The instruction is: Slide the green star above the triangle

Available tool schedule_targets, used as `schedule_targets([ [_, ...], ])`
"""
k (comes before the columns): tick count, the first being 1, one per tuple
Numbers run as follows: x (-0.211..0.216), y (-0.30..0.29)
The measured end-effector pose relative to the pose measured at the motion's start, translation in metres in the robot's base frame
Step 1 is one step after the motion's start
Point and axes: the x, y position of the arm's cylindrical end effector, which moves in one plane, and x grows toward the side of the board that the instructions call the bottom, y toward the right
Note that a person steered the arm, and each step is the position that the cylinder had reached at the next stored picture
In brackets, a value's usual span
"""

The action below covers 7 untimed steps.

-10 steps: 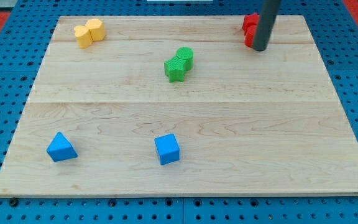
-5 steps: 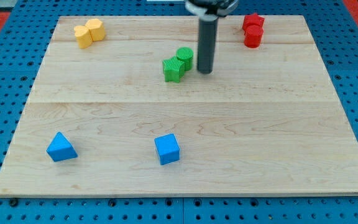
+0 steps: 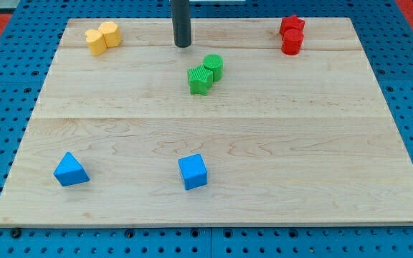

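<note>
**Tip above the green pair**

The wooden board [image 3: 214,136] carries everything. There are no jaws, only my tip [image 3: 183,46]. Below it and slightly right sits the green star [image 3: 200,80], touching a green cylinder [image 3: 213,67]. The blue triangle [image 3: 70,170] lies well apart, lower left.

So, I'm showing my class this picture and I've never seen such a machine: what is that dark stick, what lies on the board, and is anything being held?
The dark stick is a robot arm's rod. Its lower end, my tip, slides on the wooden board and pushes blocks; it holds nothing. One camera looks down at the board.

On it lie a green star touching a green cylinder, two yellow blocks at the view's top left, two red blocks at top right, and a blue triangle and a blue cube near the bottom. My tip stands above and left of the green star, apart from it.
</note>
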Motion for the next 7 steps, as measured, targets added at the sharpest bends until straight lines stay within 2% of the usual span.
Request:
schedule_targets([
  [1,0.007,0.002],
  [2,0.003,0.049],
  [3,0.027,0.093],
  [4,0.061,0.072],
  [5,0.095,0.018],
  [7,0.176,-0.013],
])
